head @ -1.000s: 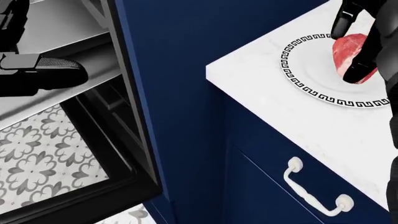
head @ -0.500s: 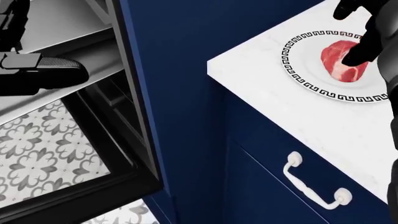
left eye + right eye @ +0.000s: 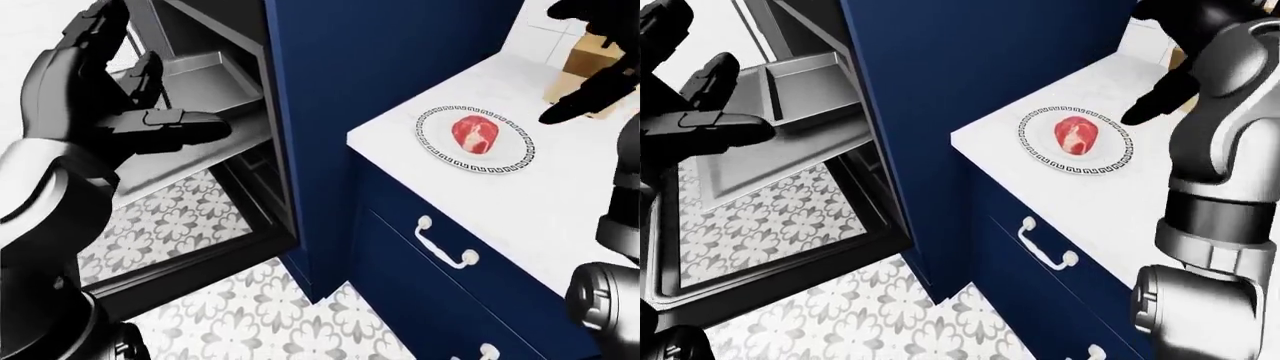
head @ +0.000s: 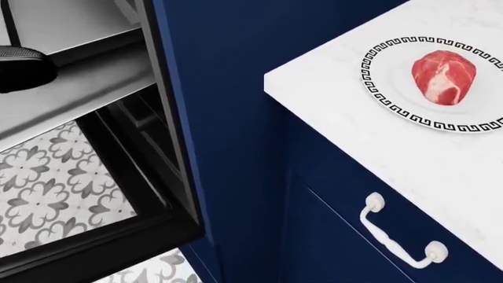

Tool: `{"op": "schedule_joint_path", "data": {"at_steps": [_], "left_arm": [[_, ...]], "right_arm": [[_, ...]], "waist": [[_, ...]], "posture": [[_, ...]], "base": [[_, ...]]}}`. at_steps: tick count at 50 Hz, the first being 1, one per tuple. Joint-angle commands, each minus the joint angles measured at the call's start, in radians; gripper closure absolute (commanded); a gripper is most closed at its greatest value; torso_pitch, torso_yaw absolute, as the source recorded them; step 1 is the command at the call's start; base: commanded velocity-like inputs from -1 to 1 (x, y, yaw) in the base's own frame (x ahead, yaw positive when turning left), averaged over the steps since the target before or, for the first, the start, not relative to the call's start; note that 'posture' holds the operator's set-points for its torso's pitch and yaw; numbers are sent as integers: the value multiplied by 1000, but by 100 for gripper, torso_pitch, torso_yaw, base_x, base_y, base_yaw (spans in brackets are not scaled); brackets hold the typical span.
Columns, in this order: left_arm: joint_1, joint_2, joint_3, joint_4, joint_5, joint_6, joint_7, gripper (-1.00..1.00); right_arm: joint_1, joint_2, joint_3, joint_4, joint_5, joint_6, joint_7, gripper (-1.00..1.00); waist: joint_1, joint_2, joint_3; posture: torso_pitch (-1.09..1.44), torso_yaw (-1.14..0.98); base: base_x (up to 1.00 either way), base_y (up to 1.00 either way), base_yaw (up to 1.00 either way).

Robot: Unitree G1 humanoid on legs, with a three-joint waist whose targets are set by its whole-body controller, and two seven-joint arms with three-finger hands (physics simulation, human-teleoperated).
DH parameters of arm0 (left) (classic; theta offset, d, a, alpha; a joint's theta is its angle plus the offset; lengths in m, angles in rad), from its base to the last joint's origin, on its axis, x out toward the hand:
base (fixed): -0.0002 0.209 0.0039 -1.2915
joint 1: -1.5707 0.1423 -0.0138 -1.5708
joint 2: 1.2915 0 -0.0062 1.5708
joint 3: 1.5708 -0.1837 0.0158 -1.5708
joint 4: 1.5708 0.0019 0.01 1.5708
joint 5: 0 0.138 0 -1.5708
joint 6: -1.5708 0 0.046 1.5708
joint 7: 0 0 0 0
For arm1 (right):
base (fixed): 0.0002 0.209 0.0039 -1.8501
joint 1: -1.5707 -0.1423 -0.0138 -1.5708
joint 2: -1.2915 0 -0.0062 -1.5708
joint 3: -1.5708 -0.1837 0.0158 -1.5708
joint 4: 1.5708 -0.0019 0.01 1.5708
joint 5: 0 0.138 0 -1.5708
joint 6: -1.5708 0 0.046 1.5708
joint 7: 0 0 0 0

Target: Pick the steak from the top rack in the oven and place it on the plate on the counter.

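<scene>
A raw steak (image 4: 443, 76) lies at the centre of a key-patterned plate (image 4: 393, 109) on the white marble counter (image 4: 346, 115), above navy cabinets and a grey floral tile floor (image 3: 260, 307). The right hand (image 3: 590, 79), fingers loose and empty, hovers just beyond the plate. The left hand (image 3: 120, 124) is spread open by the oven's lowered door (image 3: 180, 247), apparently touching nothing.

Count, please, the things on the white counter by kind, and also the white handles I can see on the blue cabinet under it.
Steak: 1, lying on the plate
Plate: 1, with a black patterned rim
Brown box: 1, partly hidden by the right hand
White handles: 2, one whole, one cut off by the picture's bottom edge
Total: 5
</scene>
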Motion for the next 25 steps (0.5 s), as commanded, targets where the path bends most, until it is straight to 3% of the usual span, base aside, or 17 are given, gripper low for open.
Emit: {"op": "schedule_joint_path", "data": {"at_steps": [1, 5, 10, 15, 19, 23, 25], "left_arm": [[-13, 35, 25, -27, -63, -41, 28, -100], [22, 101, 73, -46, -186, -64, 93, -100], [89, 218, 127, -54, -363, -144, 175, -100], [228, 322, 234, -111, -474, -254, 200, -100], [345, 379, 355, -143, -583, -339, 241, -100], [448, 379, 457, -167, -574, -389, 240, -100], [475, 383, 495, -181, -570, -408, 243, -100]], "right_arm": [[-8, -37, -32, -103, 15, 28, 40, -95], [64, -99, -93, -308, 44, 94, 138, -100], [186, -161, -174, -500, 102, 172, 188, -100], [390, -218, -353, -733, 201, 271, 216, -100], [487, -215, -421, -842, 269, 320, 161, -100], [595, -83, -449, -996, 301, 343, 38, -100], [612, -71, -463, -1013, 316, 338, 6, -100]], "waist": [[1, -3, -29], [-1, -1, -27], [-3, 0, -20], [-3, -3, -14], [-4, -2, -6], [-8, 1, 0], [-6, 2, 0]], "posture": [[2, 0], [2, 0], [2, 0], [2, 0], [2, 0], [2, 0], [2, 0]], "base": [[0, 0, 0], [0, 0, 0], [0, 0, 0], [0, 0, 0], [0, 0, 0], [0, 0, 0], [0, 0, 0]]}}
